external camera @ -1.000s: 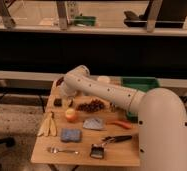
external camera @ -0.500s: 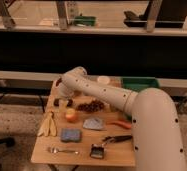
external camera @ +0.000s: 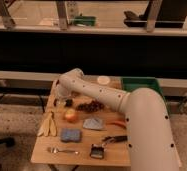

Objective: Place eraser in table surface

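Note:
A small flat black block, the eraser (external camera: pixel 97 150), lies on the light wooden table surface (external camera: pixel 82 159) near its front edge, left of a black-handled brush (external camera: pixel 115 139). My arm reaches from the lower right over the table to its far left corner. The gripper (external camera: pixel 63 100) hangs there low over the tabletop, next to a small dark thing (external camera: pixel 69 103) that I cannot make out. The gripper is far from the eraser. The arm hides much of the table's right side.
On the table lie a banana (external camera: pixel 47 125), an orange fruit (external camera: pixel 70 116), dark grapes (external camera: pixel 90 106), a grey cloth (external camera: pixel 93 123), a blue sponge (external camera: pixel 70 135), a fork (external camera: pixel 62 150) and a white bowl (external camera: pixel 103 80). A green tray (external camera: pixel 140 84) stands at the back right.
The arm's elbow has drifted slightly left and down, bringing the gripper lower at the table's far left corner. The objects on the table have not moved.

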`<act>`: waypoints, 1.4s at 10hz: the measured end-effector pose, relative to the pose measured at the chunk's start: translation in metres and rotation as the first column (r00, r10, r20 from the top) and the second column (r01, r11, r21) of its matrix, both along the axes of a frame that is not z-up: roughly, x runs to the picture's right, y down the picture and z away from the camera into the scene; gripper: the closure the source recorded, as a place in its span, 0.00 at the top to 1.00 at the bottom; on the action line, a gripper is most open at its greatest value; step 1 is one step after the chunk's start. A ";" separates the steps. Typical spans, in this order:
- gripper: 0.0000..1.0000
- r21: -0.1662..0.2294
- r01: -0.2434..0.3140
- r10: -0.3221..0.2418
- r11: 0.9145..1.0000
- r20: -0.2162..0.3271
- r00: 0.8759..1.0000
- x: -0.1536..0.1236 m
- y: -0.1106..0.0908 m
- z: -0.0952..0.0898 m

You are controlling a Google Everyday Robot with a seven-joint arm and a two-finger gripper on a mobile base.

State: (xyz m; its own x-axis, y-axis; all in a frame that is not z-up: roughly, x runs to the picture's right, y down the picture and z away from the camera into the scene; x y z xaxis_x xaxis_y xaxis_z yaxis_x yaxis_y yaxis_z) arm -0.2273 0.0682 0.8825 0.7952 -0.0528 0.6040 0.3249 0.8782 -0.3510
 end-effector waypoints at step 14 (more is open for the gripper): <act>0.73 -0.072 -0.008 -0.001 0.997 -0.128 0.992 0.037 0.014 0.064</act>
